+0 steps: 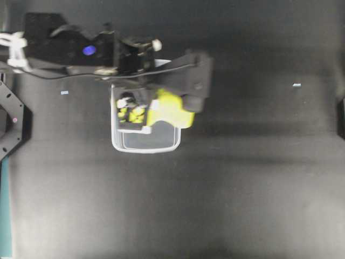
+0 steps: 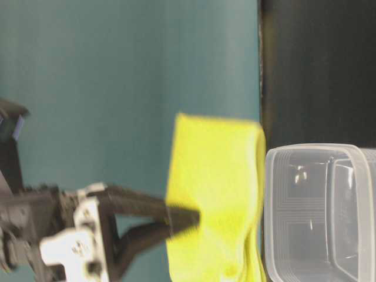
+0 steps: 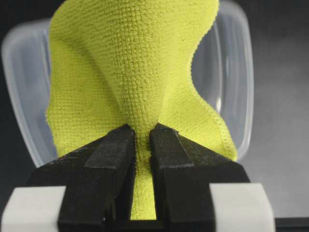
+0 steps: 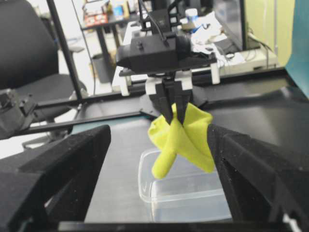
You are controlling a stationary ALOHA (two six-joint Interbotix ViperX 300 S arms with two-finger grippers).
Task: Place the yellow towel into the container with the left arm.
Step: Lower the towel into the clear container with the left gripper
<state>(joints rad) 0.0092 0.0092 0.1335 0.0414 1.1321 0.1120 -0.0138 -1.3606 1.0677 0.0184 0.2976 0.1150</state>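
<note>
My left gripper is shut on the yellow towel, pinching a fold of it between both fingertips. The towel hangs bunched from the jaws above the container, a clear plastic tub standing on the black table. In the overhead view the towel lies over the tub's upper right part, and the tub's rim shows below it. The table-level view shows the towel beside the tub. My right gripper is open and empty, well back from the tub, facing the left gripper.
Two small pale tape marks lie on the black table. A black mount stands at the left edge. An office chair and desks stand beyond the table.
</note>
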